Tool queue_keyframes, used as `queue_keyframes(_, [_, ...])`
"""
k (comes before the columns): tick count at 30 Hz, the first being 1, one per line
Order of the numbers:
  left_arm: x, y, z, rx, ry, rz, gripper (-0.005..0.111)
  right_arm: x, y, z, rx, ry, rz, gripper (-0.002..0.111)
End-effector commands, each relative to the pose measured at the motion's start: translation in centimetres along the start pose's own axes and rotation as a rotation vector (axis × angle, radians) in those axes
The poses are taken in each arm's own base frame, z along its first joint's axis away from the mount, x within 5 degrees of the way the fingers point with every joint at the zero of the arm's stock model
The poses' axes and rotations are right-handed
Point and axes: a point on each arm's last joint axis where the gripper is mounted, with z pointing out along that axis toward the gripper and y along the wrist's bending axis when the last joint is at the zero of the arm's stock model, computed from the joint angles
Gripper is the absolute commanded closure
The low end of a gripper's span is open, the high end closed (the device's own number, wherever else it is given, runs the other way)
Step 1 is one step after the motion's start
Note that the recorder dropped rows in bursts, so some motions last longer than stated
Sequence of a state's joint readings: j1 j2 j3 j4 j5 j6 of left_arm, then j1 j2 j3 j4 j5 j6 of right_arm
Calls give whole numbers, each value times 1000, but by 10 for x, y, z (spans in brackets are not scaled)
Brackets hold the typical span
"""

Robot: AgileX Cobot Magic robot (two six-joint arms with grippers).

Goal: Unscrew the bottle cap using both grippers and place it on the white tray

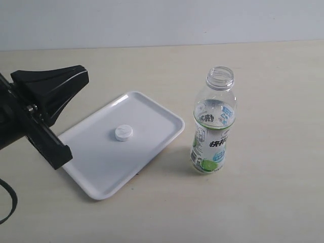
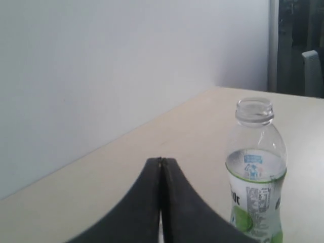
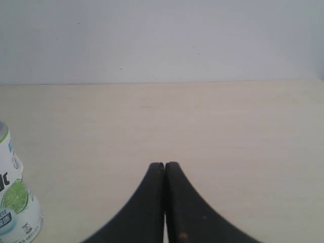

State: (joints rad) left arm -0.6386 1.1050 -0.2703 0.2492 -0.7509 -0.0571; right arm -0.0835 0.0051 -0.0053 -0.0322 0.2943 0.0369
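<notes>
The bottle cap [image 1: 123,132] lies flat in the middle part of the white tray [image 1: 96,174], with its top side up, and nothing touches it. The tray lies on the light table [image 1: 263,202]. The bottle [image 1: 213,121] stands upright on the table just beside the tray, on the right side in the exterior view, and its neck is open. Some clear liquid is in the bottle.

Its label is white, green and blue. It has large black Chinese characters, but they curve around the bottle and I cannot read them fully. Below them is a picture of a green lime. The small print and the small blue mark on the back side of the label are too small to read.

The left gripper [image 2: 161,162] has its two black jaws pressed together, with nothing between them. It is apart from the bottle, which stands ahead of it and a little to one side. The right gripper [image 3: 164,164] also has its jaws pressed together and holds nothing. Its view shows only the lower part of the bottle, with the lime picture and a piece of one black character.
</notes>
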Motion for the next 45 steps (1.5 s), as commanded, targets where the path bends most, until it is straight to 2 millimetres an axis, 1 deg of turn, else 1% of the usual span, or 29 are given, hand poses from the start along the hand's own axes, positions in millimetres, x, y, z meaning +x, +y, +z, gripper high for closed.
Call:
queue_keyframes(1, [7,7,-12,-57,151,-50,107,1,0,0,5,-4,-6,108])
queue_keyframes(2, [9,10,-16,-82,193,-74,107,1,0,0,5,-4,-6,108])
queue_keyframes(4, [12,17,-28,-158,279,-178,107,1,0,0,5,-4,-6,108])
queue_keyframes(7, [7,27,-51,-293,312,-340,107,1,0,0,5,-4,-6,108])
queue_keyframes(9, [4,32,-66,-377,318,-395,107,1,0,0,5,-4,-6,108])
queue_keyframes(12, [1,36,-91,-499,325,-440,107,1,0,0,5,-4,-6,108])
queue_keyframes(15, [-1,35,-114,-594,329,-454,107,1,0,0,5,-4,-6,108])
queue_keyframes(19, [-4,31,-132,-650,267,-451,107,1,0,0,5,-4,-6,108])
queue_keyframes(21, [-2,28,-138,-663,240,-447,107,1,0,0,5,-4,-6,108])
queue_keyframes(26, [6,25,-144,-677,227,-422,107,1,0,0,5,-4,-6,108])
queue_keyframes(33, [33,24,-149,-743,281,-383,107,1,0,0,5,-4,-6,108])
queue_keyframes(45, [52,16,-160,-774,201,-360,107,1,0,0,5,-4,-6,108])
